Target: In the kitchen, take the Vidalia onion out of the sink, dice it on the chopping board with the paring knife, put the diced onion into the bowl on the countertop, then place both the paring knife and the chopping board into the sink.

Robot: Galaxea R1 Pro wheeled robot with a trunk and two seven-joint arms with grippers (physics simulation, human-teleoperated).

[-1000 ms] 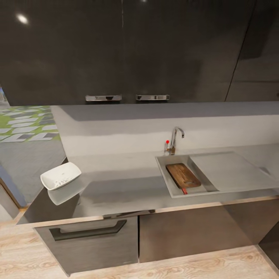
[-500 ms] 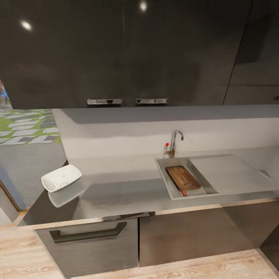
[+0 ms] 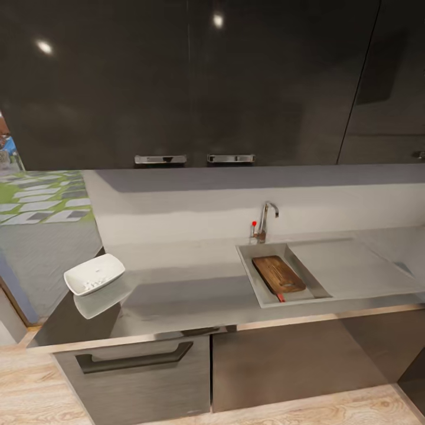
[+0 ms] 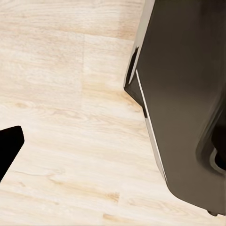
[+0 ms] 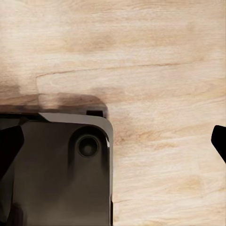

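Note:
The chopping board [image 3: 278, 274] lies inside the basin of the sink [image 3: 248, 267]. The red handle end of the paring knife [image 3: 280, 297] pokes out from under the board's near edge; its blade is hidden. At the left end of the countertop [image 3: 189, 289] stands the white bowl [image 3: 94, 274], with diced onion [image 3: 90, 285] in it as small white bits. The whole Vidalia onion is out of view. My left gripper [image 4: 113, 150] and right gripper [image 5: 113, 141] both hang open over the wooden floor, with nothing between their fingers.
A chrome tap [image 3: 265, 218] with a red-tipped lever stands behind the basin, and a flat drainboard [image 3: 348, 265] lies to its right. Dark upper cabinets [image 3: 189, 82] hang above; a drawer handle [image 3: 134, 359] sits below the counter. My dark base [image 5: 56, 169] is close under the right gripper.
The head view has shifted: the counter now sits a little farther and lower in the picture. Board, knife and bowl keep their places on the counter.

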